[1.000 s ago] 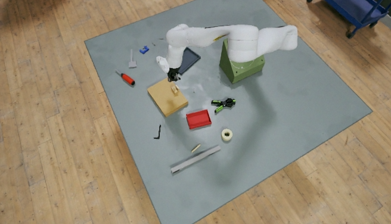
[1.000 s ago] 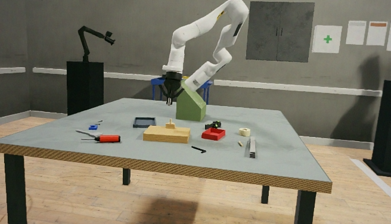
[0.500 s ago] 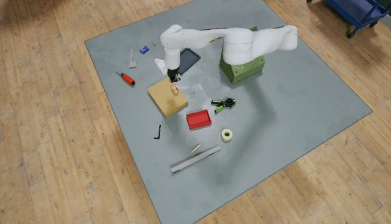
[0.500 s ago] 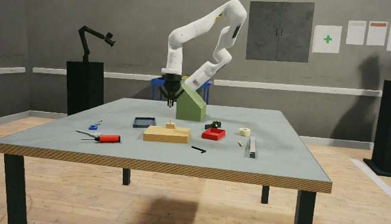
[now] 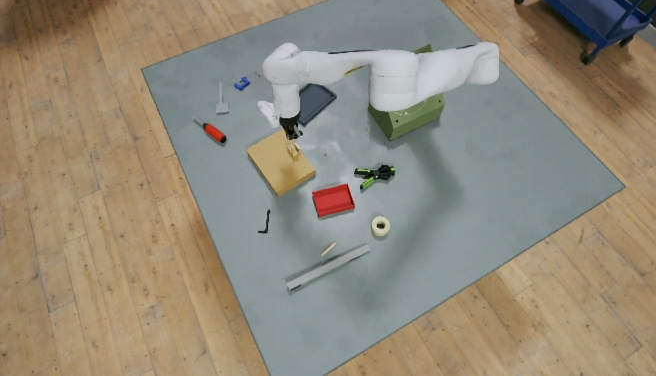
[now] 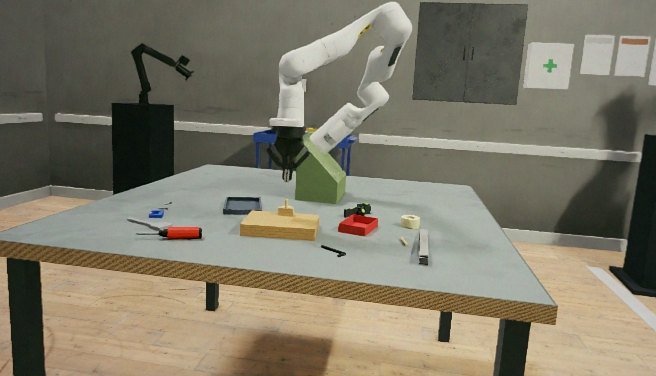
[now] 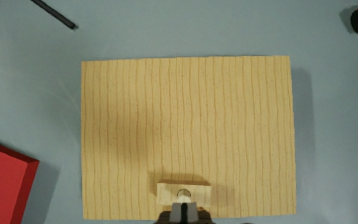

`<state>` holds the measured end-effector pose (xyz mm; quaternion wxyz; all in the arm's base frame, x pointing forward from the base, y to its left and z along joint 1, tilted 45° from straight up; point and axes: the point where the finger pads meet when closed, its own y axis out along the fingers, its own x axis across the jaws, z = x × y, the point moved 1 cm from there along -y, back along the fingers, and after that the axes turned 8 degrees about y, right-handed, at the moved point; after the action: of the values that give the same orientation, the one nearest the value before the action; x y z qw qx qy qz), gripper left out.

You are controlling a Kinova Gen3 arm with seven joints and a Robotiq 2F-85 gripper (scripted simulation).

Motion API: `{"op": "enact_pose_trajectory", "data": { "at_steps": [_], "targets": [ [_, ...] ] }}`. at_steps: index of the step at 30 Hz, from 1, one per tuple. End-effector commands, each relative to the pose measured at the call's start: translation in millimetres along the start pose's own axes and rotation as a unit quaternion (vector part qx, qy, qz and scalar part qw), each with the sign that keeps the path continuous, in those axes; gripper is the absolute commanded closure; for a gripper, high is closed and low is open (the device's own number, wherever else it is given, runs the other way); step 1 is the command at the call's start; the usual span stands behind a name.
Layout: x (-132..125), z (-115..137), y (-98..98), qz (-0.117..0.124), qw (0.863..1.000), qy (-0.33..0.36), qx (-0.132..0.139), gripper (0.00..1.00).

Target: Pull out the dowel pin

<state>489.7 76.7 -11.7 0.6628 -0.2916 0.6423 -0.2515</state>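
The wooden bench board (image 5: 280, 168) (image 6: 279, 228) (image 7: 185, 120) lies on the table. The small wooden block (image 6: 282, 211) (image 7: 167, 193) is on it near one edge, with the dowel pin (image 6: 286, 203) (image 7: 184, 198) standing upright in it. The bench stop, and whether anything loose sits between it and the block, cannot be made out. My gripper (image 6: 287, 178) (image 7: 184, 212) is shut and empty, pointing down above the block and pin. The spring clamp (image 5: 377, 172) (image 6: 358, 210), black with green, lies on the table away from the board.
A red tray (image 5: 333, 200) (image 6: 358, 225) and a dark tray (image 5: 316, 103) (image 6: 242, 205) are near the board. Also on the table are a red-handled screwdriver (image 5: 214, 133), a black hex key (image 5: 267, 221), a tape roll (image 5: 374, 226), a small wooden stick (image 5: 329, 249) and a grey bar (image 5: 328, 267).
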Motion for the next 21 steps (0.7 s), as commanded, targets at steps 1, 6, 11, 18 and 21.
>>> {"op": "enact_pose_trajectory", "data": {
  "at_steps": [1,6,11,18,21],
  "targets": [
    [0.1,-0.3,-0.1,0.001,1.000,0.000,-0.005,0.90],
    [-0.1,-0.9,0.4,0.003,1.000,-0.001,-0.010,0.90],
    [-0.1,-1.3,0.8,0.003,1.000,-0.001,-0.012,0.90],
    [-0.2,-1.7,1.1,0.004,1.000,-0.001,-0.015,0.90],
    [-0.2,-1.7,1.1,0.004,1.000,-0.001,-0.015,0.90]
  ]
}}
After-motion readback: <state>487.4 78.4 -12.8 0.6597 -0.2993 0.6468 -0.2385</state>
